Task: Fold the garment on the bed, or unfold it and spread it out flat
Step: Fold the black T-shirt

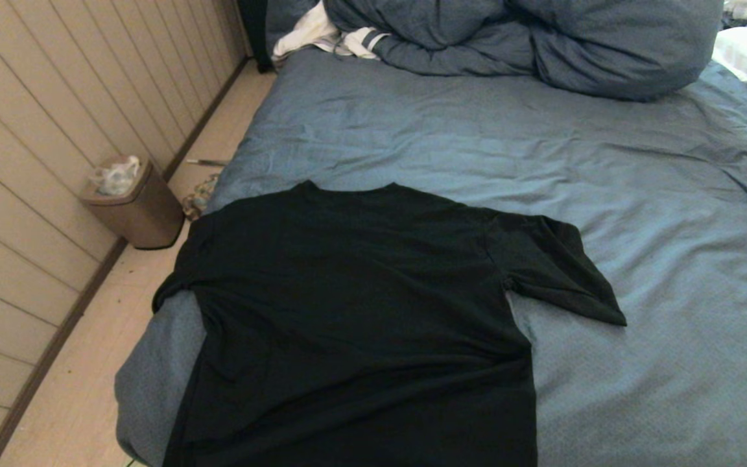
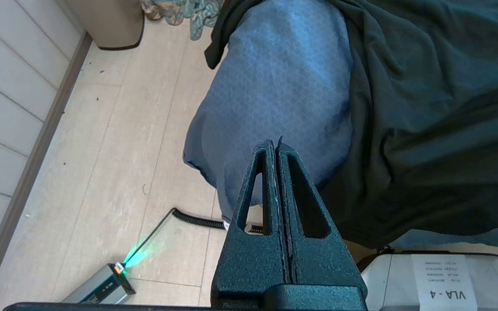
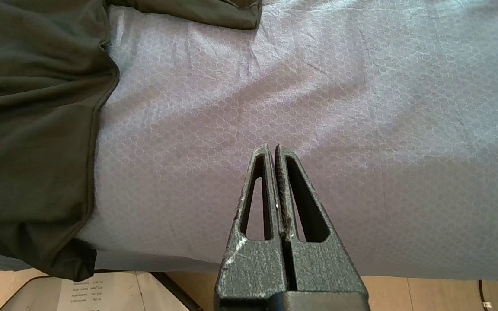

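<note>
The garment [image 1: 354, 311], a black T-shirt with its plain side up, lies spread flat near the front left of the bed [image 1: 639, 227]. Its collar points away from me, one sleeve [image 1: 555, 266] lies out to the right, and the other sleeve droops over the bed's left edge [image 2: 218, 39]. Neither arm shows in the head view. My left gripper [image 2: 275, 144] is shut and empty, hovering off the bed's near left corner, beside the shirt's hem [image 2: 426, 142]. Over bare sheet right of the shirt [image 3: 33, 129], my right gripper [image 3: 272, 149] is shut with nothing in it.
A bulky blue duvet [image 1: 529, 39] and white striped clothing [image 1: 328, 35] are piled at the far end. A brown waste bin [image 1: 137, 201] stands on the floor by the panelled wall at left. A coiled cable [image 2: 197, 218] and a small lit device [image 2: 110, 283] lie on the floor.
</note>
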{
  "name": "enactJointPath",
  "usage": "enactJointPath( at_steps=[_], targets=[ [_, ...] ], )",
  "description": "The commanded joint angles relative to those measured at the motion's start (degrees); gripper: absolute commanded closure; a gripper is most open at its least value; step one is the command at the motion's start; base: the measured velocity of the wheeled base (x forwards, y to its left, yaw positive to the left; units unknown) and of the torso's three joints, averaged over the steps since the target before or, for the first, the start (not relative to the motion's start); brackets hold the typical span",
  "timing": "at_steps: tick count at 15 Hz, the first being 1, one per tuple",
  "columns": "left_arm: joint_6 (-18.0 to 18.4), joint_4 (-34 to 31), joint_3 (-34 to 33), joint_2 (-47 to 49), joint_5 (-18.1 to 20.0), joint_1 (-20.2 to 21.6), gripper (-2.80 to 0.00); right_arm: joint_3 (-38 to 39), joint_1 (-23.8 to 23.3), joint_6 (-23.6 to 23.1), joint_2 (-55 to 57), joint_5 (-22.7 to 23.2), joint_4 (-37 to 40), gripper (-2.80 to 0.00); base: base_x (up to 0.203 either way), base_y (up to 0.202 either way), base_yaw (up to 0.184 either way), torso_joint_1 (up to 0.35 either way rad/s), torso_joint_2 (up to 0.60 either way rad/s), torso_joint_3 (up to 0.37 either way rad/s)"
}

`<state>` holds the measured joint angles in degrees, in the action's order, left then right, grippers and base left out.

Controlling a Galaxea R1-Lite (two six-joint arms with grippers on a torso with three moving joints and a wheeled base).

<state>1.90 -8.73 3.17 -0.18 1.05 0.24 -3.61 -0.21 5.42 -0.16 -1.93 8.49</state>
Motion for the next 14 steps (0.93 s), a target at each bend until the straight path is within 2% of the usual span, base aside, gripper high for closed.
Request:
enactJointPath(
  at_steps=[1,14],
  targets=[
    [0.0,-0.1,0.0,0.0,0.0,0.0,0.0,0.0,0.0,0.0,0.2,0.0,0.0,0.0,0.0,0.0,0.0,0.0,0.0,0.0],
    [0.0,-0.1,0.0,0.0,0.0,0.0,0.0,0.0,-0.1,0.0,0.2,0.0,0.0,0.0,0.0,0.0,0.0,0.0,0.0,0.0]
  ],
)
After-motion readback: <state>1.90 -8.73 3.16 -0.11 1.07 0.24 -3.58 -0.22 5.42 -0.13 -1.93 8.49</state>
